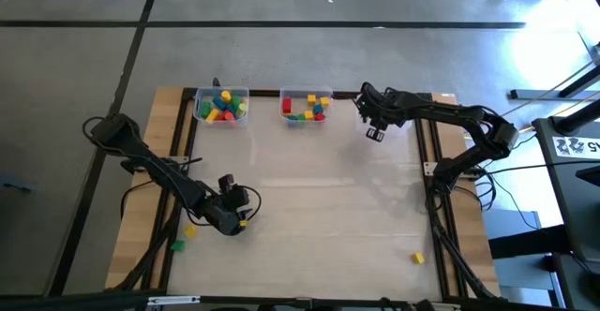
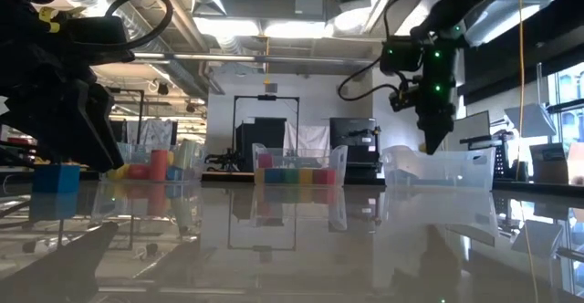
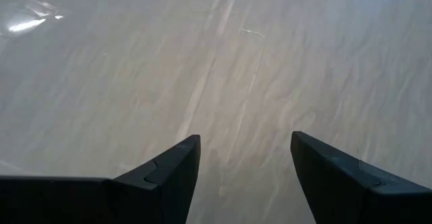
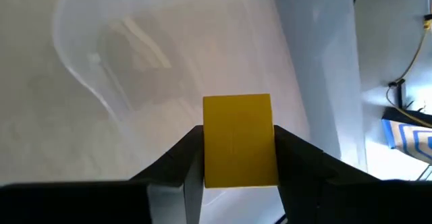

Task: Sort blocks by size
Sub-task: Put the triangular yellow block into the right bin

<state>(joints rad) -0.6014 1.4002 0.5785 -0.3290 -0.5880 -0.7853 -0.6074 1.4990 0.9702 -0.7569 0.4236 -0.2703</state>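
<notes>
The right gripper (image 4: 237, 158) has its fingers closed on a yellow block (image 4: 237, 139), held above an empty clear bin (image 4: 169, 62) at the table's far right. The step in hand seems to be delivery; next it should lower and release over this bin. The left gripper (image 3: 244, 177), fingers apart and empty, waits low near the front left, close to loose blocks (image 1: 190, 230).

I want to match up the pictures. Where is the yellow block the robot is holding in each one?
High view: hidden under the right gripper, beside the far bins.
Low view: too small to make out in the right gripper, above the empty bin.
Left wrist view: not in it.
Right wrist view: the yellow block sits clamped between the fingers, over the empty bin.
Shared landmark: the empty bin.
</notes>
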